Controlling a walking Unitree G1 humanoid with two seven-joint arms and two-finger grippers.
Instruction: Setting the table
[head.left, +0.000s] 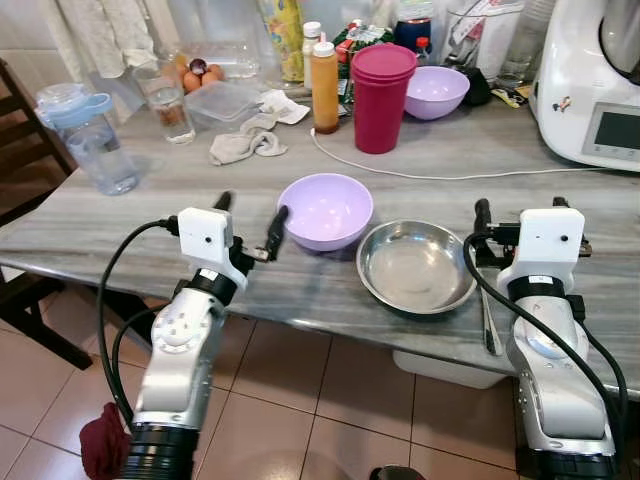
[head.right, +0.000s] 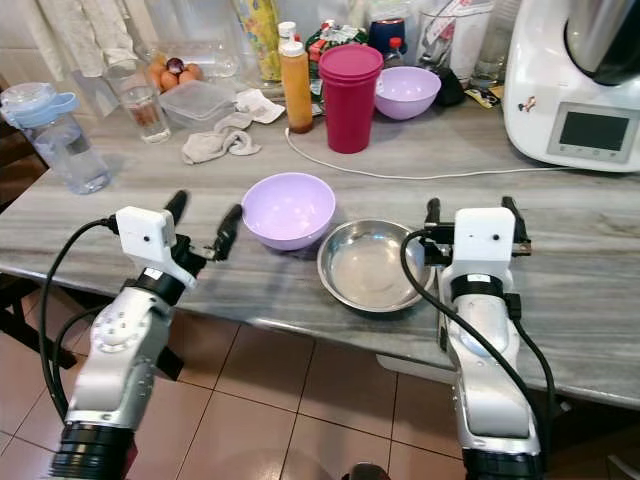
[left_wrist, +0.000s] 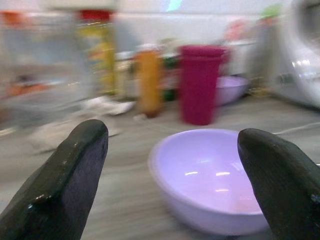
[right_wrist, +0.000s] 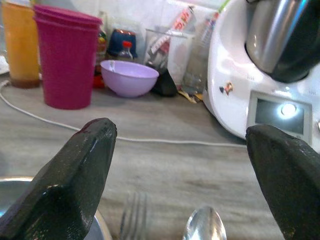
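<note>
Your left gripper (head.left: 249, 222) is wide open, empty, with the lilac plastic bowl (head.left: 325, 210) at its 2 o'clock. Right gripper (right_wrist: 182, 165) is spread wide too, empty; its wrist cam catches a fork (right_wrist: 132, 217) and spoon (right_wrist: 205, 225) beside the steel dish (head.left: 416, 266).

Left wrist view was motion-blurred: the purple bowl (left_wrist: 210, 180) kept its shape, but the orange bottle (left_wrist: 150, 80), the red cups (left_wrist: 200, 82) and the clutter behind them were smeared. In the right wrist view the fork (right_wrist: 132, 220) and the spoon (right_wrist: 205, 225) were cut off at the frame edge, handles unseen, and the steel bowl (right_wrist: 10, 187) showed as a sliver behind a finger. In the head views the kitchen machine (head.left: 590, 90) ran off frame. The right arm hid most of the cutlery.
</note>
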